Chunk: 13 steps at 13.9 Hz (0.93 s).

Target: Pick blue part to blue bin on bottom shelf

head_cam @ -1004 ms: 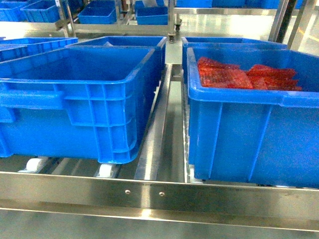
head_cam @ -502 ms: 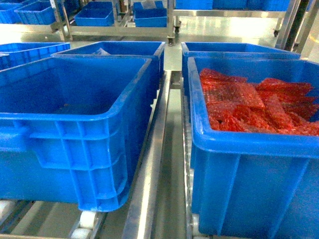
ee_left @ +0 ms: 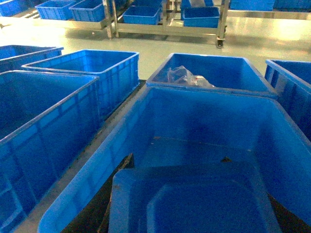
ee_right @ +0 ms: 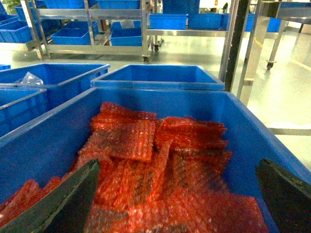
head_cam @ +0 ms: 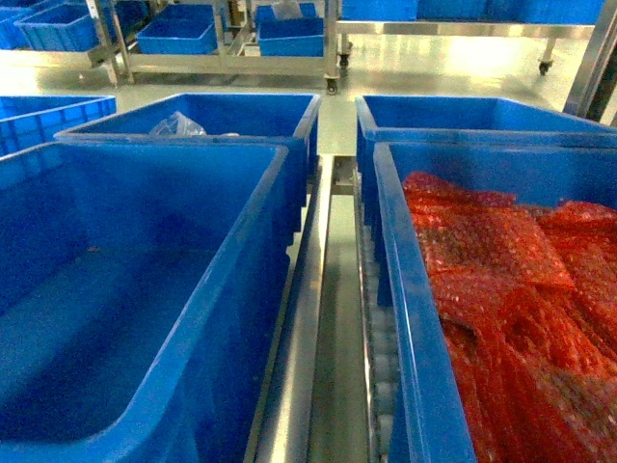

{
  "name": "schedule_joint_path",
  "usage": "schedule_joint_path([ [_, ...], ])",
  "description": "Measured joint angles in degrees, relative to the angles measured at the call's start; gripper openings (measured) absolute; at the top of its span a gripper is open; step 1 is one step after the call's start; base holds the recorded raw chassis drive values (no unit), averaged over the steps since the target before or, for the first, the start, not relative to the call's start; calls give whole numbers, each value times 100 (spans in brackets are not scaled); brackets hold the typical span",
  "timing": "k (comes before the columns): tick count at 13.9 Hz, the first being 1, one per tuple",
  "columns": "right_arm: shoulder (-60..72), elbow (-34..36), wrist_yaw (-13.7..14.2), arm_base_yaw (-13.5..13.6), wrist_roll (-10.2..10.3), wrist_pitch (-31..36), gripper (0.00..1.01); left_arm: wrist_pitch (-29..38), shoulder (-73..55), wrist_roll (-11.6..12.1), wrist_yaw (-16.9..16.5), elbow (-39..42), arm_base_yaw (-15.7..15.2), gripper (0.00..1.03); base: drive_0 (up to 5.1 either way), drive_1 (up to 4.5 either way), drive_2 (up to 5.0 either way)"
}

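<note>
In the left wrist view the dark blue part (ee_left: 194,201) fills the lower frame, held between the dark fingers of my left gripper (ee_left: 178,159), which is shut on it. It hangs over the empty blue bin (ee_left: 204,116), also seen at the left of the head view as the blue bin (head_cam: 145,289). That bin stands on the bottom shelf (head_cam: 310,318), a steel rail with white rollers (head_cam: 382,371). My right gripper (ee_right: 176,167) is open, with its fingers (ee_right: 63,204) spread wide over red packets. Neither gripper shows in the head view.
A crate of red packets (head_cam: 501,289) stands to the right of the rail. Behind the empty bin sits a crate with a clear plastic bag (head_cam: 178,123). More blue crates line the left (ee_left: 43,121) and the racks across the floor (head_cam: 280,39).
The head view has moved forward and over the crates. The front steel rail and the crates' front walls have dropped out of view, and I now look down into both crates.
</note>
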<state>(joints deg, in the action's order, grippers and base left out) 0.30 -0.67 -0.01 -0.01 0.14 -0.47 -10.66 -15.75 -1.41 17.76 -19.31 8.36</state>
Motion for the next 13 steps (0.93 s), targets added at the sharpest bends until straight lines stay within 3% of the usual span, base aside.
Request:
schedule_joint_path([
  [1, 0, 0, 0, 0, 0, 31, 98, -7, 0, -2, 4, 0, 0, 43, 3, 415, -409],
  [13, 0, 0, 0, 0, 0, 17, 98, -4, -11, -2, 2, 0, 0, 43, 0, 0, 0],
])
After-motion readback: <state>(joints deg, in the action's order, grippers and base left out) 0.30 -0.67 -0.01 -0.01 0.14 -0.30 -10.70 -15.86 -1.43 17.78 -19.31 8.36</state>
